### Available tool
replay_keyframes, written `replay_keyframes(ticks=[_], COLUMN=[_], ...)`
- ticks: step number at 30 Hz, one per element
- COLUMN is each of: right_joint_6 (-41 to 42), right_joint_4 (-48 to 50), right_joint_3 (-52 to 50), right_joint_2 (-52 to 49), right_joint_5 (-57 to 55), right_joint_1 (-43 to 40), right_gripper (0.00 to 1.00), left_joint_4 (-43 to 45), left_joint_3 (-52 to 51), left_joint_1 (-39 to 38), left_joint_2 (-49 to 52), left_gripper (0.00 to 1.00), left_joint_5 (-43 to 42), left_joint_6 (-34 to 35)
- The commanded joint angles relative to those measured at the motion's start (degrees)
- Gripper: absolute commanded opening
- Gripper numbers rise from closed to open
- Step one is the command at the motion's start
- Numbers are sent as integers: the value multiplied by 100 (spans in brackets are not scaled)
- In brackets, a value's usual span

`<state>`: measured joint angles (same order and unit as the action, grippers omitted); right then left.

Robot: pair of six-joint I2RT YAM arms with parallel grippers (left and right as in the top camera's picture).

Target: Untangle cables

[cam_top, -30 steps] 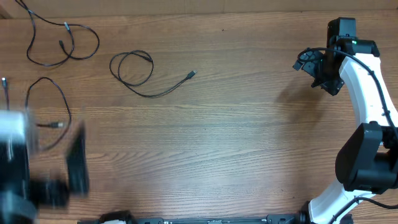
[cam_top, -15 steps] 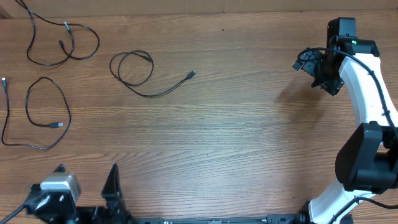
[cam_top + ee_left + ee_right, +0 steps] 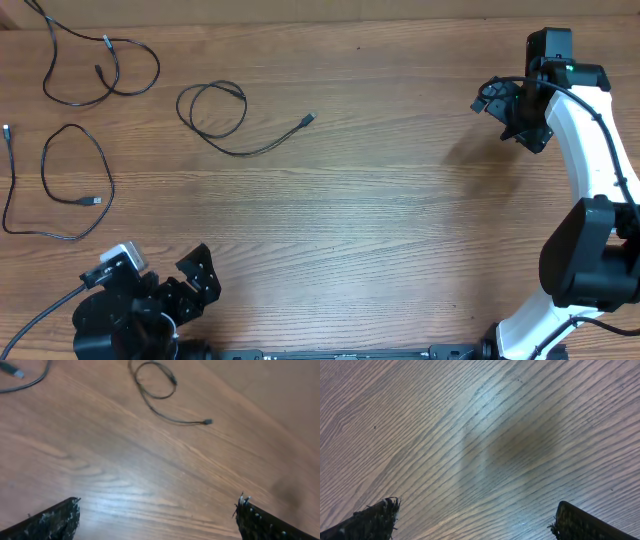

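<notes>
- Wooden bench (image 3: 380, 230): three cables (image 3: 157, 65) lie apart, far left; wide bare room right.
- Middle cable (image 3: 243, 153) trails its plug rightward.
- Left gripper (image 3: 157, 505), right gripper (image 3: 475, 505): fingers apart, empty.

Wood-grain table (image 3: 380, 220) fills the view — soft light glare

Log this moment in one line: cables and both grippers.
cables: three, lying apart, none held | left gripper: open, empty | right gripper: open, empty, over bare table
</notes>
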<state>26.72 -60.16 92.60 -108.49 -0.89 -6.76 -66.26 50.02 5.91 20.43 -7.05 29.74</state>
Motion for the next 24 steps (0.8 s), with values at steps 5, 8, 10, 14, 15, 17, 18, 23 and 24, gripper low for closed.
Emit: replay_keyframes(ticks=[5,8,10,14,15,17,18,23,24], right_joint_6=[-13,-13,-13,-13,-13,-13,-13,-13,-13], right_joint_4=[7,7,7,7,7,7,7,7,7], right_joint_3=[35,35,35,35,35,35,35,35,35], right_joint_2=[66,66,66,66,66,66,66,66,66], right_joint_5=[-55,-55,-55,-55,-55,-55,-55,-55,-55], right_joint_1=[0,0,0,0,0,0,0,0,0], right_gripper=[100,100,100,100,100,100,100,100,100], left_joint_4=[1416,1814,2096,2863,3132,3576,3853,5047,5191], left_joint_3=[-1032,-1491,-1808,-2389,-2577,-2868,-3047,-3864,-3971], left_joint_1=[-520,-481,-479,-479,-479,-476,-476,-483,-483], left_joint_2=[-988,-1469,-1727,-2002,-2028,-2022,-2022,-2024,-2024], left_gripper=[100,100,99,100,100,100,100,100,100], left_joint_5=[68,-46,-44,-39,-33,4,24,15,17], left_joint_6=[-922,-1257,-1556,-2288,-2409,-2465,-2472,-2505,-2507])
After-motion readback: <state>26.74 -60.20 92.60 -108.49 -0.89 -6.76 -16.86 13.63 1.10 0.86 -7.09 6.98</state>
